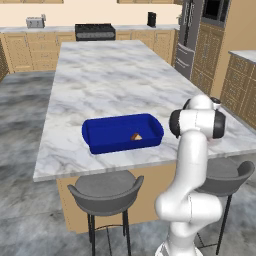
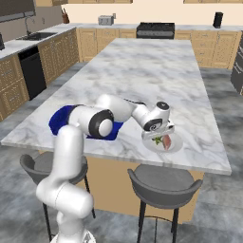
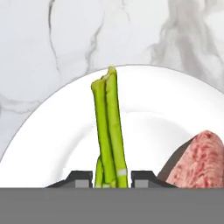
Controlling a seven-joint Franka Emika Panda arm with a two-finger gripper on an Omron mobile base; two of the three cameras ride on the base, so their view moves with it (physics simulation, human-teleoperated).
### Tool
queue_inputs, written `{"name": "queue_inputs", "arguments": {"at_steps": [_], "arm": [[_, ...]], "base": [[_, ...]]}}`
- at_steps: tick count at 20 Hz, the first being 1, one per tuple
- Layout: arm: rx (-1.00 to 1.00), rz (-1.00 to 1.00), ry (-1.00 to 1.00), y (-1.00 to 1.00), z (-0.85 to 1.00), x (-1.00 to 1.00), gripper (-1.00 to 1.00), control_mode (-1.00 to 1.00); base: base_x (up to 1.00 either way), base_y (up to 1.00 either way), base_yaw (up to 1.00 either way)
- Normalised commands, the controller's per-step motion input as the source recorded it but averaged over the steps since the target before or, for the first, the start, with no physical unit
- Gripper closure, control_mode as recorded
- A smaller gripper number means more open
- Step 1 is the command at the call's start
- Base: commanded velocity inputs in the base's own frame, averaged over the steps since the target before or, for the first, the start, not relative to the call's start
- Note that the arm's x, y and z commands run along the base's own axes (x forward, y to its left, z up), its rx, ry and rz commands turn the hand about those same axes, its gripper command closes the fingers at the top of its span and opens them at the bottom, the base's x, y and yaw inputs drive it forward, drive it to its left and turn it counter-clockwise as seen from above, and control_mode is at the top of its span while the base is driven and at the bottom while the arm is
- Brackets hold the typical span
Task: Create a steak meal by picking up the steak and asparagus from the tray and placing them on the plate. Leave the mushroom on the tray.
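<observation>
Pincer: its tips [image 3: 112, 178] rise at the bottom centre of the hand view, one on each side of the asparagus, set narrowly apart; whether they press the stalks I cannot tell. In the right base view the pincer [image 2: 160, 135] sits right of centre, low over the plate.
Asparagus: green stalks [image 3: 108, 127] run up the middle of the hand view from between the tips, over the plate; a green speck [image 2: 156, 140] shows on the plate in the right base view.
Steak: mottled pink slab [image 3: 200, 159] at the lower right of the hand view, lying on the plate; seen also beside the pincer [image 2: 166, 142].
Plate: pale round dish [image 3: 57, 144] on the marble counter [image 3: 52, 43], near the counter's front edge [image 2: 175, 146].
Tray: deep-blue dish [image 1: 107, 135] at centre of the left base view, on the counter; partly hidden by the arm in the right base view [image 2: 59, 119].
Mushroom: small tan wedge [image 1: 136, 136] in the tray, towards its right end.
</observation>
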Motion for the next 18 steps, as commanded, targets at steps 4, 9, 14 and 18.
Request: {"name": "queue_inputs", "arguments": {"at_steps": [4, 9, 14, 18], "arm": [[0.00, 0.03, 0.00, -0.08, -0.01, 0.16, -1.00, -1.00], [0.00, 0.01, -0.02, -0.02, 0.21, -0.06, -1.00, -1.00], [-0.01, 0.01, -0.15, 0.04, 0.60, -0.55, -1.00, -1.00], [-0.07, 0.00, -0.21, 0.25, 0.72, -0.90, -1.00, -1.00]], "base": [[0.00, 0.00, 0.00], [0.00, 0.00, 0.00], [0.00, 0.00, 0.00], [0.00, 0.00, 0.00]]}}
